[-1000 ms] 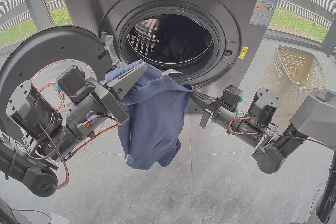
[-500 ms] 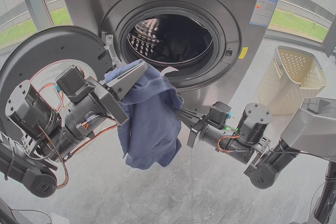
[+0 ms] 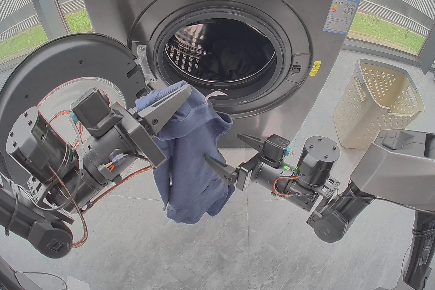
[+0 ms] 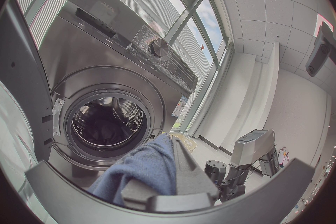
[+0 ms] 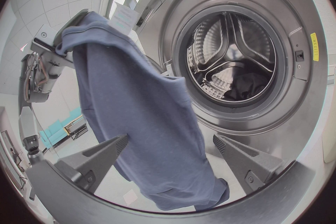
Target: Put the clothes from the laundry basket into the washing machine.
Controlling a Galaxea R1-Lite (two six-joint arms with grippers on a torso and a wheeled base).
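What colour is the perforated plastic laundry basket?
The laundry basket is cream, best seen in head view.

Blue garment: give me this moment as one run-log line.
left gripper: shut on blue garment, hanging before open washing machine | right gripper: open near it | drum: dark cloth inside

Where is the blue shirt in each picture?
Head view: blue shirt hangs from the left claw, in front of the washer's round opening.
Left wrist view: shirt drapes over the claw, before the opening.
Right wrist view: shirt hangs beside the opening.
Shared landmark: the round opening.
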